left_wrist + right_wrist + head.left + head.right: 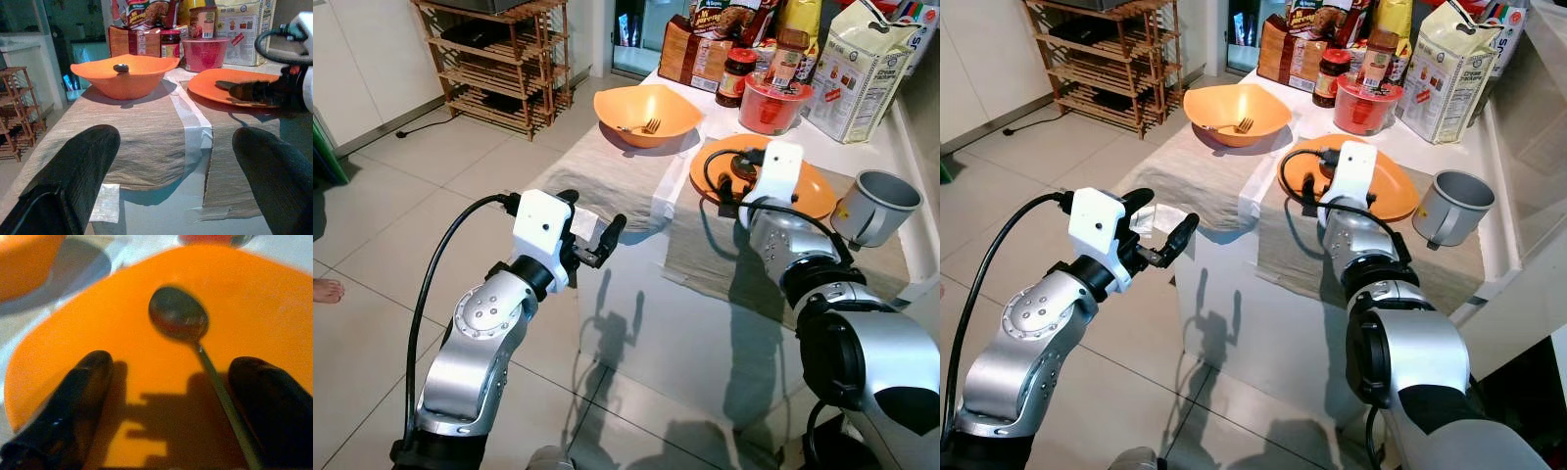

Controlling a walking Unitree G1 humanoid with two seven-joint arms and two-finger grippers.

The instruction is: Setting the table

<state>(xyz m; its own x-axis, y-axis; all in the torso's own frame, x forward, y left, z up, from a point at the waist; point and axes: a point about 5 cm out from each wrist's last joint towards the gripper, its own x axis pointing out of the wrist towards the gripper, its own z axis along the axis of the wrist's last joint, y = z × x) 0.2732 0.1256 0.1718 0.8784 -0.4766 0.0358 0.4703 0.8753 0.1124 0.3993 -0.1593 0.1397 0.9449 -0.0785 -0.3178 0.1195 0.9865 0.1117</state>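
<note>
Right gripper (168, 396): jaws wide apart over the orange plate (274, 308), holding nothing; one spoon (179, 314) lies between the fingers.
Left gripper (1163, 223): jaws open, empty, off the table's edge.
Orange bowl (646, 113): one, with one fork (649, 125).
Grey cup (883, 206): one, beside the plate.

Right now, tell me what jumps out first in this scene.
The orange plate on the table runner stands out, with the right gripper open just above it, its fingers either side of a spoon lying there. Behind it, an orange bowl holds a fork. The left gripper hovers open short of the table's edge.
</note>
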